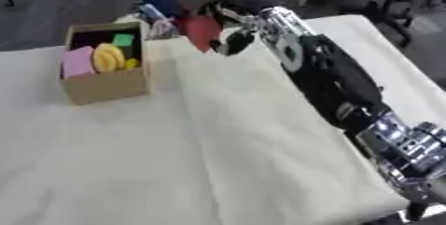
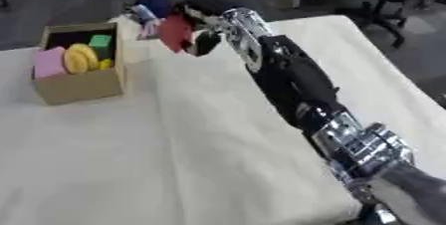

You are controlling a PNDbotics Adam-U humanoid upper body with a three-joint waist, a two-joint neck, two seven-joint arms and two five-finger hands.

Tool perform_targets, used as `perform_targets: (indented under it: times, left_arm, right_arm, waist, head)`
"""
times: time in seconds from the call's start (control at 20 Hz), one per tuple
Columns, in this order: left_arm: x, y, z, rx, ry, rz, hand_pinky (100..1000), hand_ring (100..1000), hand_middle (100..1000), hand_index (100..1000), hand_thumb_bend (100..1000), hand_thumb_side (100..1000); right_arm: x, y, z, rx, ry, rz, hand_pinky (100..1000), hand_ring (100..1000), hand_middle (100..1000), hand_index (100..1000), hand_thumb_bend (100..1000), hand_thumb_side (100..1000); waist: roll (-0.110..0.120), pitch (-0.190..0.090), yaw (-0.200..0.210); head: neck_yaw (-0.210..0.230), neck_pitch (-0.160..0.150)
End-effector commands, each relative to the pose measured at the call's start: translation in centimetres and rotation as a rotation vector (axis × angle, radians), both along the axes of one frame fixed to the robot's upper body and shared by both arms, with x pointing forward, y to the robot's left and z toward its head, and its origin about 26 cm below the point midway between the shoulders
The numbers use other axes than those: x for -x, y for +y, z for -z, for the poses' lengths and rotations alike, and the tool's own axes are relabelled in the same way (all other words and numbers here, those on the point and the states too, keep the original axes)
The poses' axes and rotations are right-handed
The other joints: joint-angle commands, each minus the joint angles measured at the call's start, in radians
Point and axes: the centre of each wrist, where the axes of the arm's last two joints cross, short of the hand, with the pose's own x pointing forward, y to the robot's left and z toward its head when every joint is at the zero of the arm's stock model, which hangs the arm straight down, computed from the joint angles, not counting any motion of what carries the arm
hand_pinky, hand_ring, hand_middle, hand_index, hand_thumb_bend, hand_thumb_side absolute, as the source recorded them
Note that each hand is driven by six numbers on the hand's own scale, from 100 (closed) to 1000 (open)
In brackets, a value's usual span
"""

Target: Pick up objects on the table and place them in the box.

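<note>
**Red object in hand at the far edge, box waiting to the left**

The red object (image 1: pixel 202 31) was off the cloth, held at the far end of the table by the right hand (image 1: pixel 228 30), whose dark fingers curled round its right side. What the object was could not be made out beyond its colour and an angular, blocky shape. Just behind it lay a small clutter of blue and pale items (image 2: pixel 146 12), too indistinct to name.

The cardboard box (image 1: pixel 106 87) stood to the left of the hand, near but apart from it, open at the top. Inside it sat a pink block (image 1: pixel 76 61), a yellow round thing (image 1: pixel 109 57) and a green piece (image 1: pixel 124 39).

The right arm (image 1: pixel 335 82) stretched diagonally across the cream tablecloth (image 1: pixel 218 159) from the lower right corner. The left hand showed in neither view.

By the look of it, the step in hand was the carry: the object was gripped and lifted but not yet over the box. The next move would call for a swing leftward, clearing the box's near wall, then a release above the space left inside.
</note>
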Motion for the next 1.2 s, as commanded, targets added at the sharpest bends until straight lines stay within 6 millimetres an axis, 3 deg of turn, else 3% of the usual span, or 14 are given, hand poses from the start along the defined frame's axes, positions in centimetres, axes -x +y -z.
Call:
perform_targets:
  times: [0.05,0.25,0.5,0.6,0.85,1.2]
  left_arm:
    - [-0.1,-0.6,-1.3,-0.004,-0.044,0.039,732,659,618,783,479,579]
    - [-0.3,-1.1,-1.9,-0.001,-0.059,0.063,732,658,617,783,479,578]
    - [-0.4,-1.4,-2.1,0.005,-0.066,0.078,732,657,616,783,478,580]
    - [-0.4,-1.5,-2.2,0.006,-0.066,0.081,732,657,616,782,478,581]
    - [-0.4,-1.6,-2.2,0.011,-0.065,0.083,732,656,615,782,476,582]
    - [-0.4,-1.5,-2.0,0.009,-0.06,0.079,732,655,615,782,476,582]
  right_arm:
    - [-0.7,1.2,-1.3,-0.023,-0.036,0.017,692,628,449,677,100,100]
    - [-1.5,2.1,-0.9,-0.045,-0.069,0.073,687,623,461,686,100,100]
    - [-2.3,2.3,1.0,-0.074,-0.115,0.202,689,632,499,723,100,100]
    - [-2.4,2.4,1.9,-0.064,-0.109,0.236,694,647,532,767,110,147]
    - [-2.4,3.0,2.8,-0.034,-0.092,0.216,710,691,669,915,222,397]
    - [-1.7,4.6,1.1,-0.012,-0.064,0.044,743,753,746,956,218,505]
  waist:
    - [-0.004,-0.013,0.024]
    - [-0.006,0.002,0.079]
    - [-0.005,0.017,0.113]
    - [-0.004,0.022,0.116]
    - [-0.005,0.026,0.115]
    - [-0.006,0.021,0.108]
  head:
    - [-0.019,-0.023]
    - [-0.04,-0.036]
    - [-0.056,-0.043]
    - [-0.058,-0.043]
    - [-0.058,-0.044]
    - [-0.057,-0.041]
